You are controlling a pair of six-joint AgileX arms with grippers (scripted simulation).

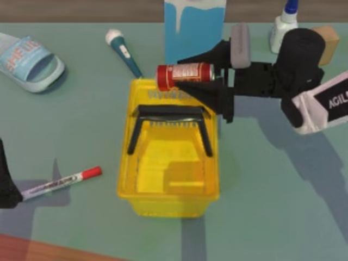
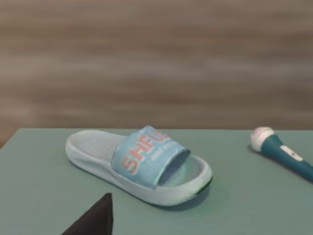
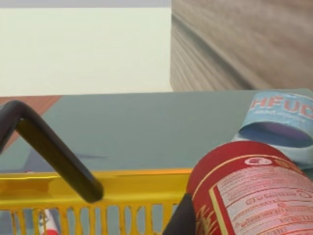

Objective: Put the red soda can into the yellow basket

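Above the far rim of the yellow basket (image 1: 163, 190), the right gripper (image 1: 204, 81) holds the red soda can (image 1: 185, 75) on its side, its dark fingers (image 1: 209, 97) closed on the can's right end. The can hangs in the air over the basket's far wall, its free end pointing toward the table's left side. It is not yet inside the basket. The right arm reaches in from the table's right side. From the right wrist view, the can (image 3: 254, 196) fills the near corner, with the basket's slotted yellow wall (image 3: 98, 196) and black handle (image 3: 49, 147) just beyond it. The basket stands at the middle of the table with its handle (image 1: 168, 122) raised across the far half.

The left arm sits parked at the table's left edge, and whether the left gripper (image 1: 6, 185) is open or closed cannot be told.

Other items: a blue carton (image 1: 194, 30) behind the basket, a teal microphone (image 1: 123, 51) to its left, a light blue slipper (image 1: 30, 61) at far left, a red-capped marker (image 1: 62, 182) near the left arm, and a glue bottle (image 1: 284, 24) at far right.
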